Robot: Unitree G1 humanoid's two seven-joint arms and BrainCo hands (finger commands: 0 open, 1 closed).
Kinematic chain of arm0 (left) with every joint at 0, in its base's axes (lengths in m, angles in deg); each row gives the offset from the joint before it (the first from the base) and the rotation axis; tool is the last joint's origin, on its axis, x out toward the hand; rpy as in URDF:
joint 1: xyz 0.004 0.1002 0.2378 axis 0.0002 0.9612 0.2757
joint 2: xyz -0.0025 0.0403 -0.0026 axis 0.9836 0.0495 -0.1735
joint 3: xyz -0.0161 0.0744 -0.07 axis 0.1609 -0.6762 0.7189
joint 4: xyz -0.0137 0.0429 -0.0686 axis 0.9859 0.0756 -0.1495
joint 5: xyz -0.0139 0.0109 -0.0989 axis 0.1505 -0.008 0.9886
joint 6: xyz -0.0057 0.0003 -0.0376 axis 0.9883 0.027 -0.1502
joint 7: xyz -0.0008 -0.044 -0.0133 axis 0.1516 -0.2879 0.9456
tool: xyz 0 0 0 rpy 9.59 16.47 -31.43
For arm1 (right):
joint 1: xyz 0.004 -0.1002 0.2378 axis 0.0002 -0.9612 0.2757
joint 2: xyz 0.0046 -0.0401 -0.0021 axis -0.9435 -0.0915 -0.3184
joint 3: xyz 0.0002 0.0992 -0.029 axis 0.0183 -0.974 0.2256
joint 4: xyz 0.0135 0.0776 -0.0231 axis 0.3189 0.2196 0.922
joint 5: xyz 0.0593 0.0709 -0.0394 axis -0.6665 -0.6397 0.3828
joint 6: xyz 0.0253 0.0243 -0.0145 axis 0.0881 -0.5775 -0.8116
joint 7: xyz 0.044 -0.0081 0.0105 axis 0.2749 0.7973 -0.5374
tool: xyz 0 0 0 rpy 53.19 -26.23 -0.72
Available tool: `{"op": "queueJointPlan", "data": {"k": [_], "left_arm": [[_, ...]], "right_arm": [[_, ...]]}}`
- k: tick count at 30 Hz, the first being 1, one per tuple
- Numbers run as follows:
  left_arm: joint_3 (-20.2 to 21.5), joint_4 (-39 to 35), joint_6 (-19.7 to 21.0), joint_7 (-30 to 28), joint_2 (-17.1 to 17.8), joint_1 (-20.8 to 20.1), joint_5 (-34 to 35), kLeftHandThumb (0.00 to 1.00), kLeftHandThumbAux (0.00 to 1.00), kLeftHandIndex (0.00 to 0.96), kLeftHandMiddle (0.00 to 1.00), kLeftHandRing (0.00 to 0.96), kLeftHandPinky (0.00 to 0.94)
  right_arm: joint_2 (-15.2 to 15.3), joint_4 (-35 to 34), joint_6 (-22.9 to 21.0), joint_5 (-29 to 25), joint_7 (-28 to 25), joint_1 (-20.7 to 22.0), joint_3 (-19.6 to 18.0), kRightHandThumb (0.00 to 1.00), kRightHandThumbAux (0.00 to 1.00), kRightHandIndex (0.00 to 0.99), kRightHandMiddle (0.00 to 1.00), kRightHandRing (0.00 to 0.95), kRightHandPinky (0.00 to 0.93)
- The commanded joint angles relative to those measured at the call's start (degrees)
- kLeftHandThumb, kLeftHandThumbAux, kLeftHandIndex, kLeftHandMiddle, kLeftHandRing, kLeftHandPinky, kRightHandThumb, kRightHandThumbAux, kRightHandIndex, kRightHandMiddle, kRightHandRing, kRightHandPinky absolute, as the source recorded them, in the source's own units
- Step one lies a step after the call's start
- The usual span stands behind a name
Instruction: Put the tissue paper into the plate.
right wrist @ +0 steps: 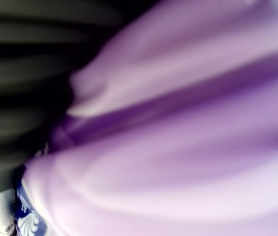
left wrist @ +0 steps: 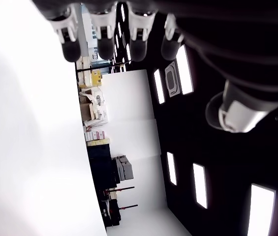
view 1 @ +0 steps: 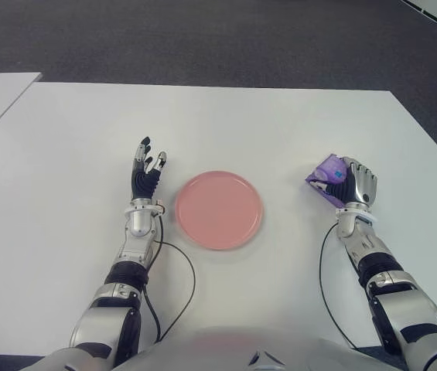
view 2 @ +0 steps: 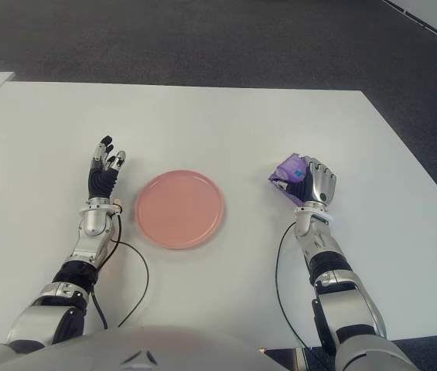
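Right hand [view 1: 355, 184], fingers curled around the purple tissue paper pack [view 1: 326, 176], well to the right of the pink plate [view 1: 219, 209] on the white table [view 1: 280, 124]. The plate lies leftward of the held pack. Left hand [view 1: 147, 173], fingers extended and empty, just left of the plate.

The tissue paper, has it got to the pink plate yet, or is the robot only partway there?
Partway. The grasp looks done: the right hand is closed around the purple tissue pack, right of the plate. Still left: carrying it over and releasing it, since the pink plate holds nothing yet. The left hand shows open beside the plate's left edge.
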Motion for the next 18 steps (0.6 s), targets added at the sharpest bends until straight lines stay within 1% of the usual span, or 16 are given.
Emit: {"op": "queueJointPlan", "data": {"k": [1, 2, 4, 6, 8, 10, 14, 18], "left_arm": [[0.09, 0.88, -0.36, 0.07, -0.31, 0.37, 0.13, 0.013, 0.501, 0.000, 0.000, 0.000, 0.000], [0.12, 0.91, -0.38, 0.01, -0.32, 0.37, 0.16, 0.014, 0.502, 0.000, 0.000, 0.000, 0.000], [0.13, 0.91, -0.33, -0.06, -0.34, 0.38, 0.20, 0.016, 0.503, 0.000, 0.000, 0.000, 0.000], [0.14, 0.88, -0.25, -0.08, -0.35, 0.36, 0.20, 0.017, 0.505, 0.000, 0.000, 0.000, 0.000], [0.13, 0.85, -0.18, 0.23, -0.34, 0.38, -0.04, 0.017, 0.507, 0.000, 0.000, 0.000, 0.000], [0.10, 0.84, -0.02, 0.58, -0.32, 0.37, -0.32, 0.017, 0.505, 0.000, 0.000, 0.000, 0.000], [0.02, 1.17, 0.52, 0.76, -0.20, 0.04, -0.62, 0.019, 0.497, 0.000, 0.000, 0.000, 0.000], [0.00, 1.70, 0.74, 0.26, -0.06, -0.37, -0.46, 0.019, 0.481, 0.000, 0.000, 0.000, 0.000]], "right_arm": [[-1.75, -1.49, 1.52, -2.22, -1.38, -3.96, 0.09, 0.856, 0.677, 0.401, 0.541, 0.851, 0.836], [-1.50, -2.48, 1.76, -2.36, -1.28, -4.03, -0.09, 0.857, 0.677, 0.401, 0.541, 0.854, 0.830], [-0.87, -6.86, 0.99, -2.29, -1.96, -4.67, -0.50, 0.857, 0.677, 0.402, 0.541, 0.856, 0.825], [-0.42, -11.94, -0.57, -2.09, -3.21, -5.71, -0.90, 0.857, 0.677, 0.402, 0.541, 0.857, 0.823], [-0.10, -21.21, -3.09, -1.33, -5.18, -8.09, -1.56, 0.858, 0.676, 0.403, 0.542, 0.858, 0.825], [0.03, -27.25, -4.63, -0.57, -6.51, -9.69, -1.93, 0.858, 0.676, 0.404, 0.542, 0.859, 0.831], [-0.15, -32.09, -5.58, 0.63, -7.61, -10.74, -1.91, 0.858, 0.676, 0.405, 0.543, 0.860, 0.839], [-1.43, -41.56, -7.00, 2.86, -9.72, -11.85, -1.02, 0.857, 0.676, 0.402, 0.540, 0.858, 0.823]]}}
